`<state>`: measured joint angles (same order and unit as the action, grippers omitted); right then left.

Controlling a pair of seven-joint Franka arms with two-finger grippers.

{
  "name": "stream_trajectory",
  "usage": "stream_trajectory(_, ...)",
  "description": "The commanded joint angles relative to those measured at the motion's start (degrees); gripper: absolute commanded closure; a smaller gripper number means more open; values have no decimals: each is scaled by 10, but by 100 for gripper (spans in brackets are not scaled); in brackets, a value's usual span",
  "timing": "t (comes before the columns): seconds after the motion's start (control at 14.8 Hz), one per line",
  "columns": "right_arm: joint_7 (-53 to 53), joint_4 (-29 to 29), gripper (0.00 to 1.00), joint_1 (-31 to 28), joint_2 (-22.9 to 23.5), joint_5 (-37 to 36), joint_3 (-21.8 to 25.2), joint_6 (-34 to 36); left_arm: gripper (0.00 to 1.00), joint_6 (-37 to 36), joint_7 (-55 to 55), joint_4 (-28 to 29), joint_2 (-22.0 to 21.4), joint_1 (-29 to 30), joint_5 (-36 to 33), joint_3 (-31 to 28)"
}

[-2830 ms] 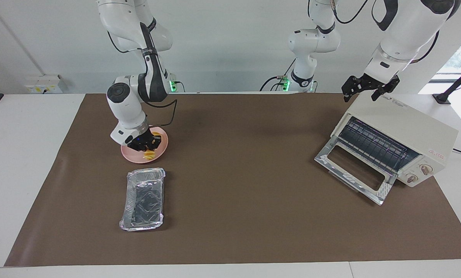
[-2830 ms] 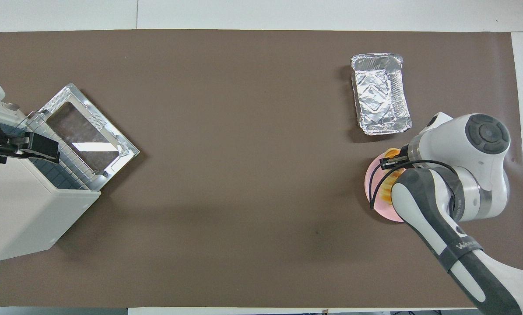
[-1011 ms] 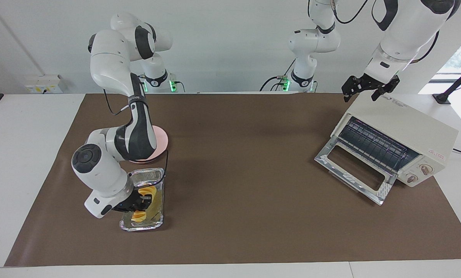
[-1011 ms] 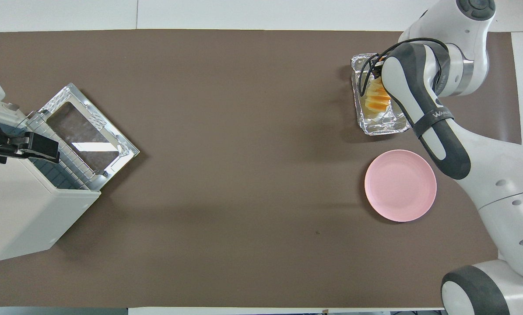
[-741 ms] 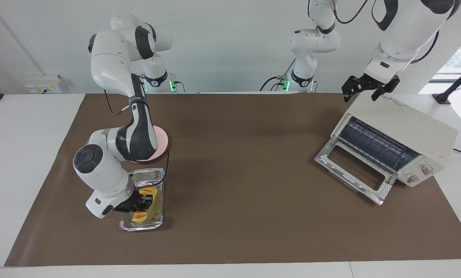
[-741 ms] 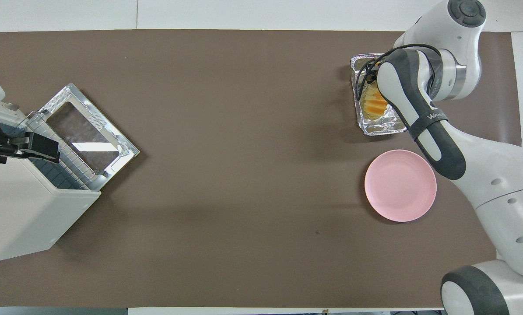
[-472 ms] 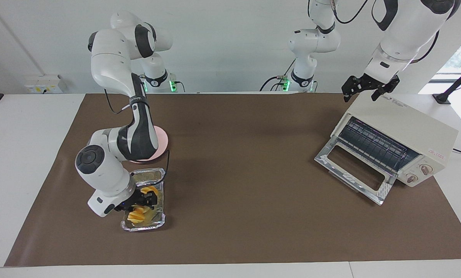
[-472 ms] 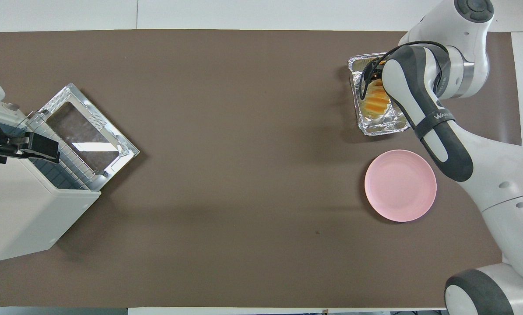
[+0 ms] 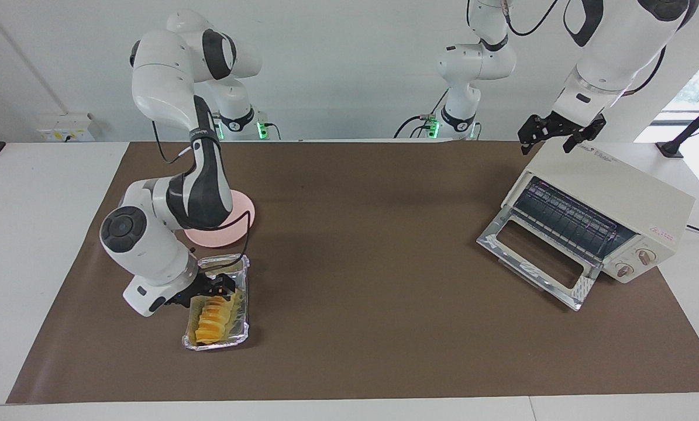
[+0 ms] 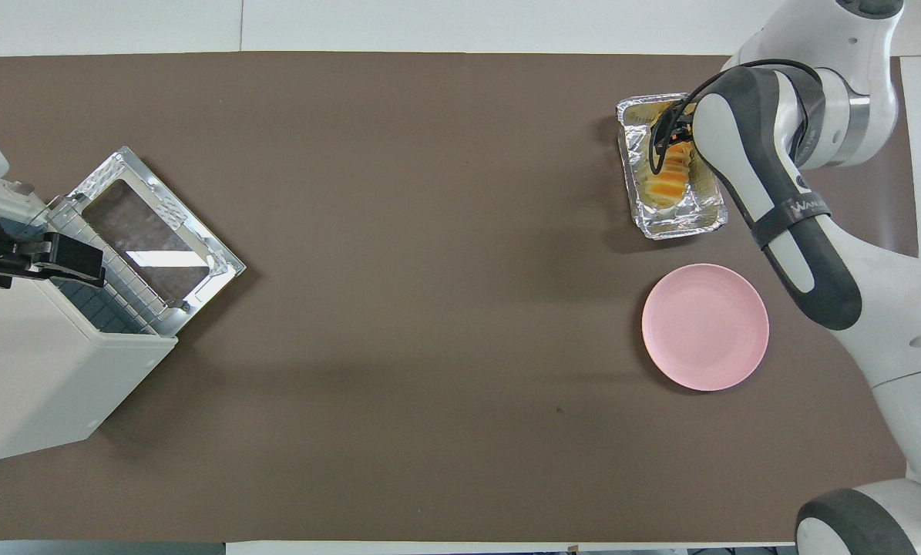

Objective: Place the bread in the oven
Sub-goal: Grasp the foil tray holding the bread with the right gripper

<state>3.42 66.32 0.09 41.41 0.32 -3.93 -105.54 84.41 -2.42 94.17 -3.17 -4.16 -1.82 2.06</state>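
**Ana:** Overhead view first: where is the bread [image 10: 667,176]?

**Ben:** Lying in the foil tray [image 10: 676,220], toward the right arm's end of the table, farther from the robots than the pink plate [image 10: 705,326]. The right arm's forearm crosses over the tray there, so only part of the loaf and part of the tray's rim show.

**Ana:** And the right gripper [image 9: 210,286]?

**Ben:** From above it is almost wholly hidden under the arm. The facing view shows it low over the tray, just above the bread [image 9: 212,320]. Its fingers are spread and the loaf rests in the tray, so nothing is grasped.

**Ana:** The plate?

**Ben:** In the facing view the arm covers most of it; only a pink edge shows.

**Ana:** The oven [image 9: 603,211]?

**Ben:** It stands at the left arm's end, its door [image 9: 537,259] dropped open and the rack visible inside. The overhead view cuts off the oven [image 10: 40,362] at the edge.

**Ana:** The left gripper [image 9: 557,133]?

**Ben:** It waits over the oven's open front, fingers apart, grasping nothing. In the overhead view its body runs out of the picture.
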Motion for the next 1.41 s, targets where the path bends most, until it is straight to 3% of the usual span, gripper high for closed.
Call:
stream_trajectory(0.0,42,25,0,-9,-12,-23,4,-6,0,10,1,19,-18,0,9,-2)
stream_trajectory(0.34,76,146,0,-18,-53,-37,13,-97,0,9,1,19,-18,0,9,-2)
stream_trajectory(0.4,79,150,6,-18,-54,-44,13,-96,0,9,1,19,-18,0,9,-2)
stream_trajectory(0.47,82,150,21,-18,-55,-46,13,-92,0,10,1,19,-18,0,9,-2)
stream_trajectory(0.54,81,150,46,-18,-55,-46,13,-91,0,10,1,19,-18,0,9,-2)
stream_trajectory(0.61,80,149,89,-17,-55,-46,13,-90,0,10,1,19,-18,0,9,-2)
stream_trajectory(0.67,77,149,100,-15,-55,-45,13,-90,0,9,1,19,-18,0,9,-2)
stream_trajectory(1.35,73,150,100,-14,-55,-44,13,-91,0,9,1,19,-18,0,9,-2)
